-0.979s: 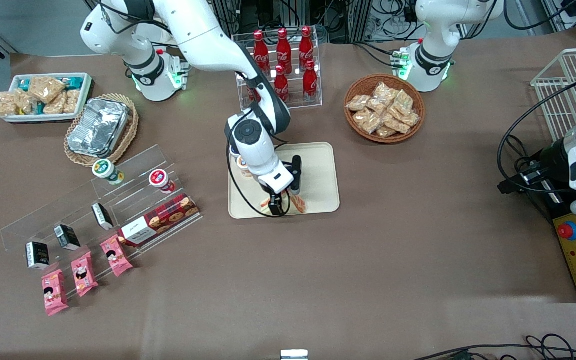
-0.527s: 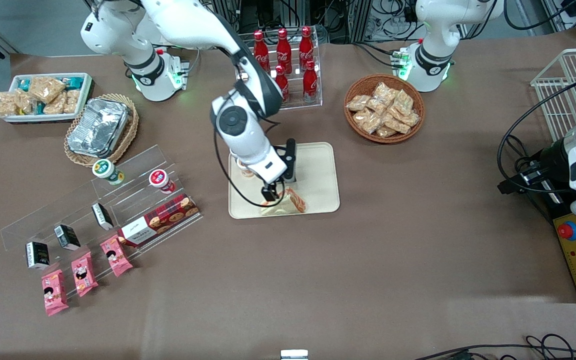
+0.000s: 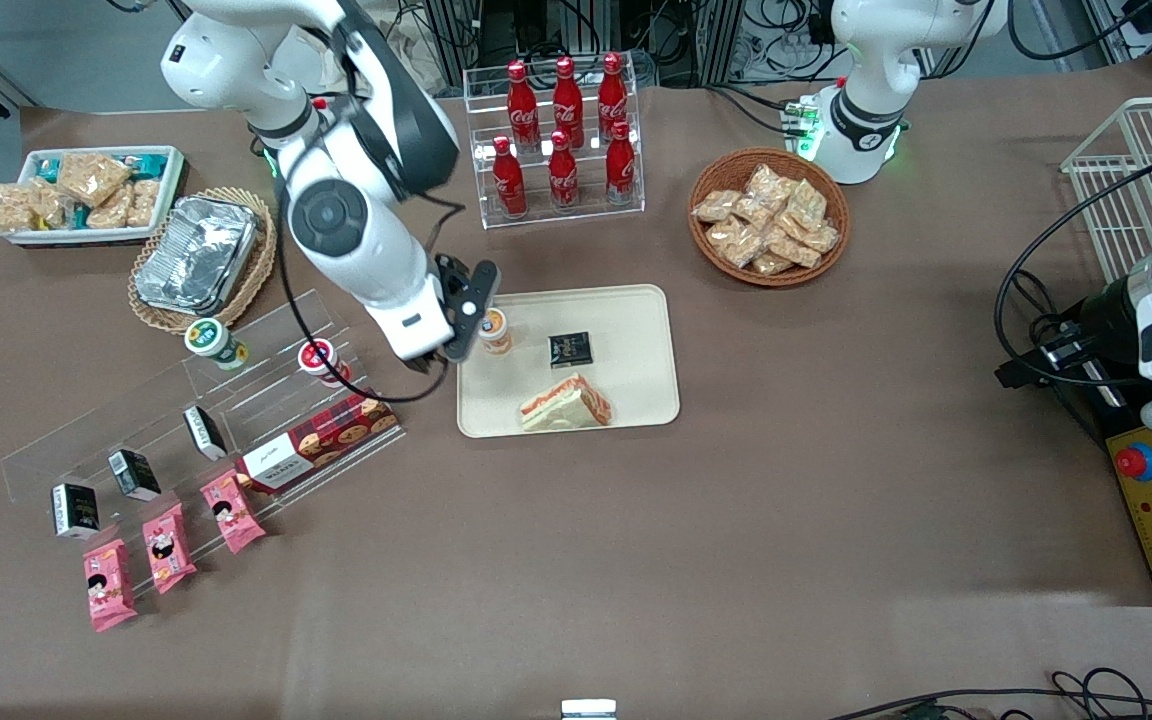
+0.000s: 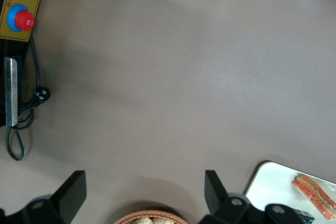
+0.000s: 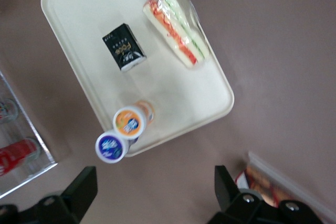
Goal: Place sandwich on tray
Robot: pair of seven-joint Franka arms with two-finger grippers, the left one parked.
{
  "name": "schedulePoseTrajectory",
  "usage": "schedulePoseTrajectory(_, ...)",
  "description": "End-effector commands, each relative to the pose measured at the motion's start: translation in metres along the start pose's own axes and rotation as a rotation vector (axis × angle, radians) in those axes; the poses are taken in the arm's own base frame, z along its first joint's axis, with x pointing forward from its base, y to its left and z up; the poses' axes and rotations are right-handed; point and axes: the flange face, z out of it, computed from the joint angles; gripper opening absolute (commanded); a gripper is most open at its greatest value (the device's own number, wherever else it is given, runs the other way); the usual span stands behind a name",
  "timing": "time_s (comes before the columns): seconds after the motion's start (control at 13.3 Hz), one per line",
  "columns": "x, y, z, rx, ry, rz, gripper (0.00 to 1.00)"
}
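Gripper raised beside the tray, fingers spread wide and holding nothing.
The sandwich lies on the cream tray, near its front edge, beside a small black box and an orange-lidded cup.

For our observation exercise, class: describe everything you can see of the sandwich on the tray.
The sandwich is a triangular wedge of pale bread wrapped in clear film, its cut edge showing orange-red, yellow and green filling stripes. It lies flat on the cream tray, by the edge nearest the front camera, nearer to that camera than the small black box. Nothing else touches it. The claw hangs open above the tray's edge toward the working arm's end, beside the orange-lidded cup.
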Motion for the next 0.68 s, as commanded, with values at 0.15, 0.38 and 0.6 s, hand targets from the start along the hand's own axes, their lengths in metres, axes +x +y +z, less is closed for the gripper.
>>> schedulePoseTrajectory(0.15,-0.047,0.007,-0.078,-0.062,-0.029,0.277,0.99)
schedulePoseTrajectory(0.38,-0.079,0.020,-0.116,-0.251,-0.056,0.598,0.99)
schedulePoseTrajectory(0.6,-0.159,0.094,-0.152,-0.169,-0.006,0.805,0.99)
